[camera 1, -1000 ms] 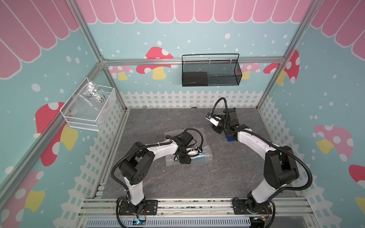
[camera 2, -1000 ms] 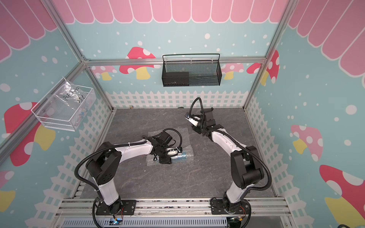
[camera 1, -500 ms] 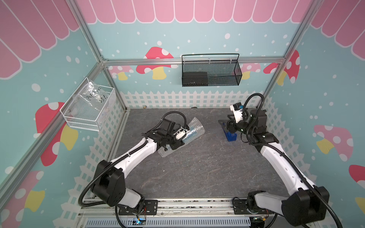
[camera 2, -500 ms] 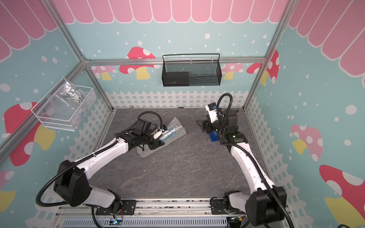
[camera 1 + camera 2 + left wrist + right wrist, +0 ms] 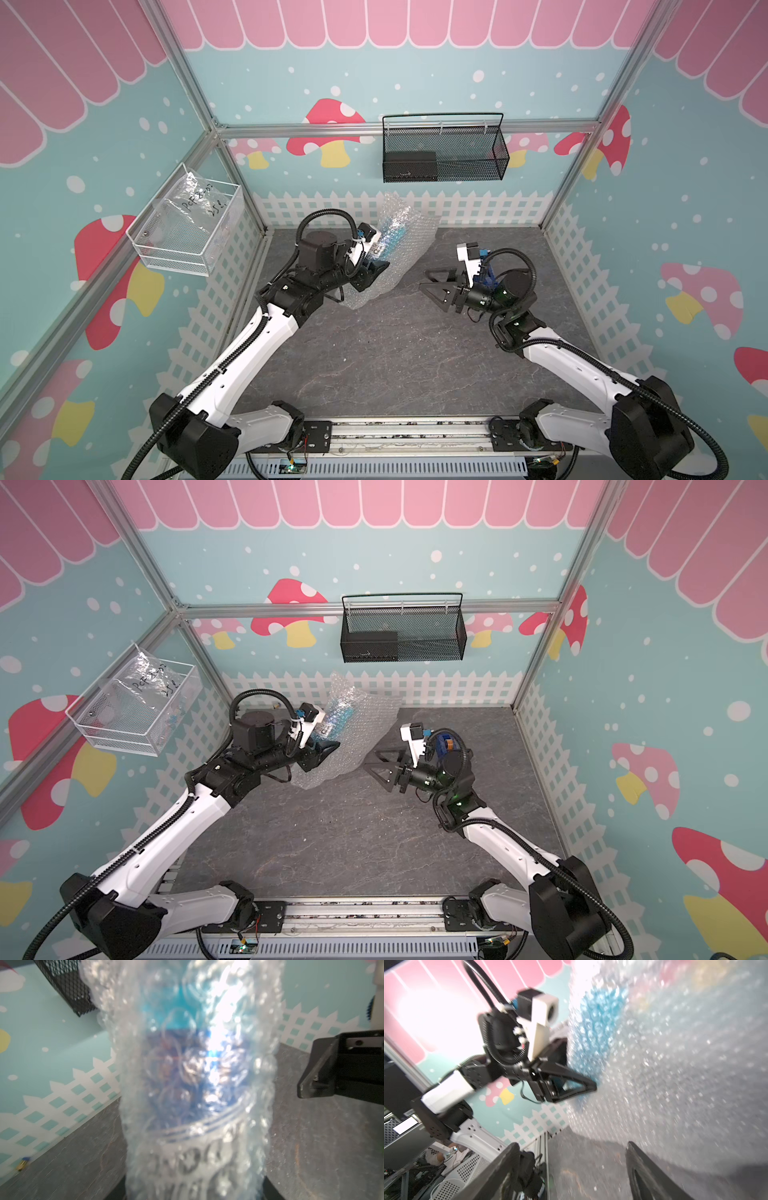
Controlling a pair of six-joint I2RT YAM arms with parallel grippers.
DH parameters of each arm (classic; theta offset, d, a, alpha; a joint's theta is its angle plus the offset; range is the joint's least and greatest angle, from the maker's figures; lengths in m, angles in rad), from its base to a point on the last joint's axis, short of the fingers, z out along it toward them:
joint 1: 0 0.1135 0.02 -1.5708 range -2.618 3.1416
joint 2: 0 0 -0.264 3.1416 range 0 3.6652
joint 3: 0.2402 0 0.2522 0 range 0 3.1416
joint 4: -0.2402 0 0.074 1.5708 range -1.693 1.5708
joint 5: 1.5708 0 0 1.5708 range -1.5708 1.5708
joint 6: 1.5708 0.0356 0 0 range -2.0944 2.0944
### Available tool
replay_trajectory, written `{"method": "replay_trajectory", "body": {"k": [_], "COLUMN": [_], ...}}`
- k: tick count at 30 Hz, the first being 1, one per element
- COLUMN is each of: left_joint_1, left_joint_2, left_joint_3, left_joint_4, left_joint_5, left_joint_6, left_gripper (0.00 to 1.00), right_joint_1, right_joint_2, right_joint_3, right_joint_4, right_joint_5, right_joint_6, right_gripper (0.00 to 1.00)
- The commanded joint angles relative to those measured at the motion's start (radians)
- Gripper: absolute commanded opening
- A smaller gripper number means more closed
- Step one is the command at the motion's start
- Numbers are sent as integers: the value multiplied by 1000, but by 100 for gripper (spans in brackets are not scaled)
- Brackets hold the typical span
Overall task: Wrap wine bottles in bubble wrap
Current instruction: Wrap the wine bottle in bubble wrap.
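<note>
"Right wrist view: is the right gripper (image 5: 571, 1144) ready?"

"Yes, its jaws are wide apart, near the loose bubble wrap (image 5: 675, 1064). The left gripper (image 5: 580, 1064) squeezes the wrapped bottle (image 5: 600, 1022) above the table (image 5: 591, 1167). I'd grab the loose flap and pull snug."

In a top view, the left gripper (image 5: 375, 266) clamps the bottle (image 5: 392, 234) through the bubble wrap (image 5: 411, 245), which hangs toward the worktop (image 5: 395, 357). The right gripper (image 5: 424, 279), jaws spread, points at the wrap, just apart.
</note>
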Motion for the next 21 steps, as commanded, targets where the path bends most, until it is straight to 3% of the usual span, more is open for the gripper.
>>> {"method": "replay_trajectory", "body": {"k": [1, 4, 14, 21], "left_joint_1": [-2, -4, -8, -8], "left_joint_2": [-66, -87, -100, -94], "left_joint_3": [55, 39, -18, -60], "left_joint_4": [188, 215, 343, 467], "left_joint_5": [188, 221, 395, 497], "left_joint_6": [-164, -209, -337, -421], "left_gripper": [0, 0, 0, 0], "right_joint_1": [13, 14, 36, 51], "right_joint_2": [37, 70, 191, 259], "right_joint_3": [40, 48, 186, 279], "right_joint_4": [267, 361, 500, 484], "right_joint_5": [-11, -24, -68, -99], "right_joint_6": [143, 184, 236, 215], "right_gripper": [89, 95, 97, 98]}}
